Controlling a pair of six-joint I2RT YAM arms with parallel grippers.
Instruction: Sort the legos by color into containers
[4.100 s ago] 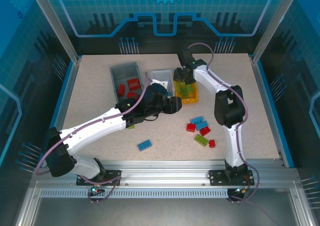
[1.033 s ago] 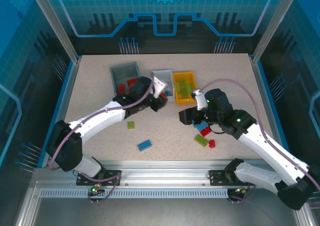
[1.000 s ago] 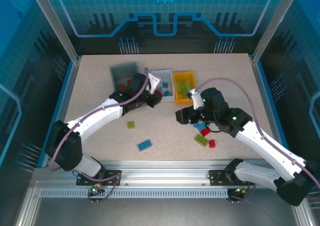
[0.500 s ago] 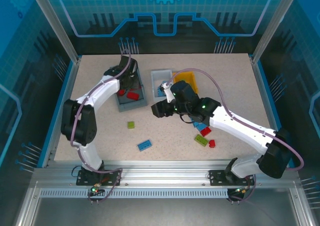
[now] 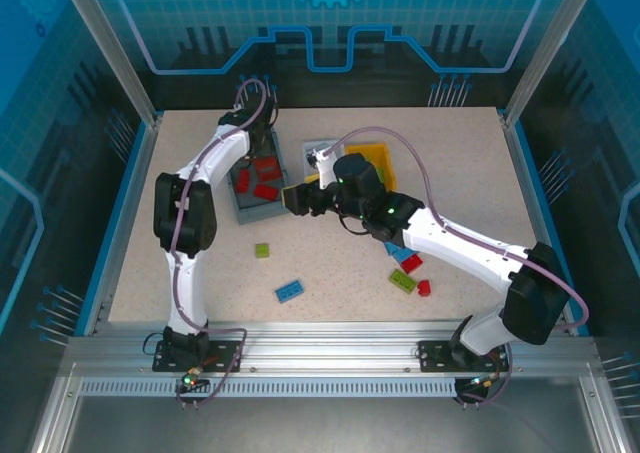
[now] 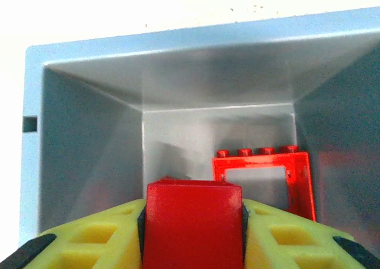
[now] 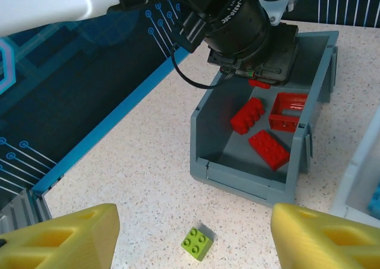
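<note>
Looking down from the top camera, you see the left gripper (image 5: 261, 148) reaching over the far end of the grey bin (image 5: 262, 212), where several red legos (image 5: 266, 190) lie. The white bin (image 5: 322, 149) and the yellow bin (image 5: 372, 155) stand just beside it on the right. The right gripper (image 5: 294, 198) hovers near the grey bin's right side, above the tabletop (image 5: 180, 233). Loose on the tabletop are a lime green brick (image 5: 262, 250), a blue brick (image 5: 290, 291) and a small cluster of red, blue and lime pieces (image 5: 405, 271) under the right arm.

From the left wrist camera, your left gripper pinches a red brick (image 6: 193, 212) between its yellow fingers (image 6: 89, 236), held inside the grey bin. A red frame piece (image 6: 264, 162) lies on the bin floor near the far wall.

From the right wrist camera, your right gripper is spread wide with nothing between its fingers. The lime green brick sits on the tabletop below it, near the grey bin's front wall. Three red legos lie in that bin, and the left arm's dark wrist (image 7: 246, 34) hangs over its far end.
</note>
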